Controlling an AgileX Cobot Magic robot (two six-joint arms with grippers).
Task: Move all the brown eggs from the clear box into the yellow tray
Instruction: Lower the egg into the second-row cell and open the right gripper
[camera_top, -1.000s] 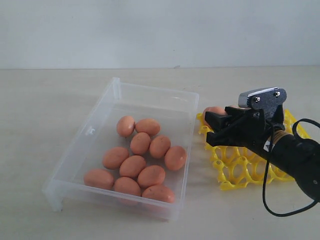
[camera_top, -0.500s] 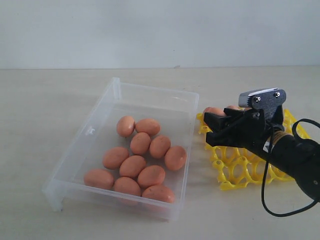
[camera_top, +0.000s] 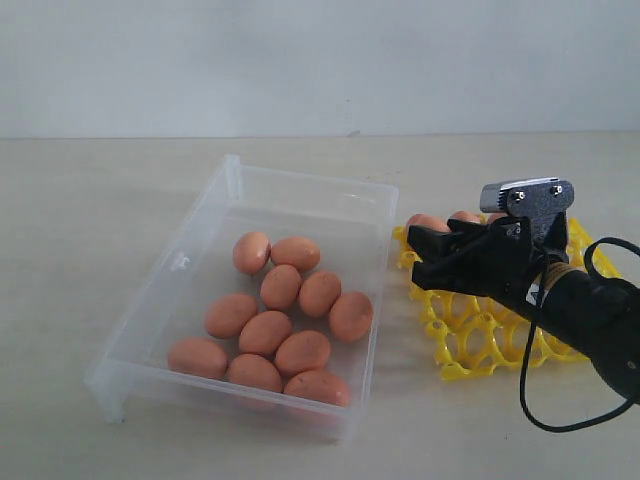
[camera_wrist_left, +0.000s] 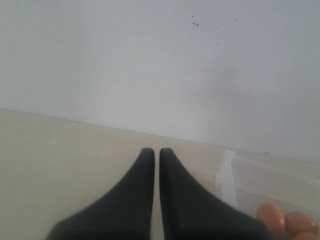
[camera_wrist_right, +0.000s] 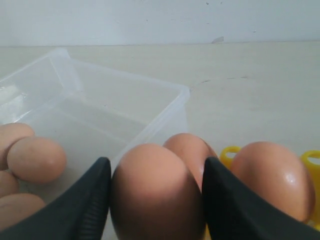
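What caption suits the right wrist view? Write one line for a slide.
Brown egg gripped between the jaws at the yellow tray, clear box alongside.

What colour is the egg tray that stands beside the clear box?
Bright yellow; the tray shows best in the exterior view.

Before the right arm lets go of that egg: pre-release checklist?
1. Held egg seated between both fingers of the right pincer: ok.
2. Right pincer over the yellow tray: ok, at its box-side edge.
3. Cup beneath the held egg free: cannot tell, hidden.
4. Clearance to the two tray eggs right behind it: cannot tell.
5. Left pincer shut, empty, beside the clear box and outside it: ok.
6. Clear box emptied: not ok, eleven brown eggs lie in it.
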